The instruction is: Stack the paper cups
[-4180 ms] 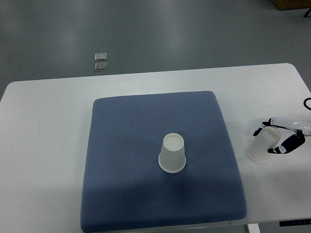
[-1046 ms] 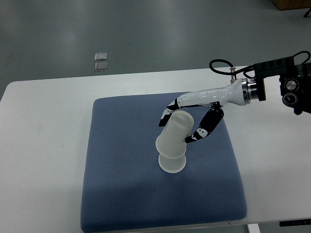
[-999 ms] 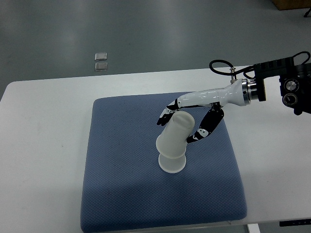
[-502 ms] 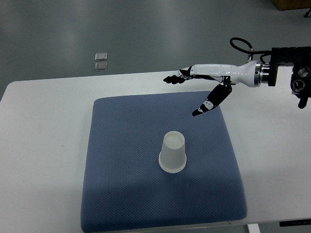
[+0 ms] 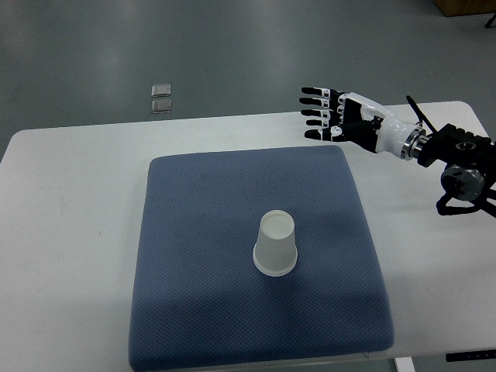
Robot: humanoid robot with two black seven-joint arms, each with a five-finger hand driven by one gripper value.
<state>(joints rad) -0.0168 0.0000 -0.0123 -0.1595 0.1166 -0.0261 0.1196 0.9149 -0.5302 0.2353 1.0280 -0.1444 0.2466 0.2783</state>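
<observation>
On the far floor at 11 o'clock we see two small clear squares [image 5: 161, 99], one behind the other, well off the table. We see the white table [image 5: 70, 201] spanning nearly the full width, bare on its left side. At table centre we have the blue cushion mat [image 5: 194, 294], roughly square, its near edge close to the table's front edge.

On the mat, slightly right of its middle toward 5 o'clock, we see the paper cups [image 5: 275, 245]: an upside-down white stack, wide rim down on the fabric, flat base up, upright. We cannot tell from this angle how many cups are nested; we see only one outline. Nothing touches it.

At 1 o'clock from the stack, well apart, we have the right hand [image 5: 335, 117] above the mat's far right corner and the table's back edge. Fingers are spread flat and straight, pointing left, holding nothing. Its white forearm runs right into a black wrist unit [image 5: 463, 172] at the right edge, over the table at 3 o'clock.
</observation>
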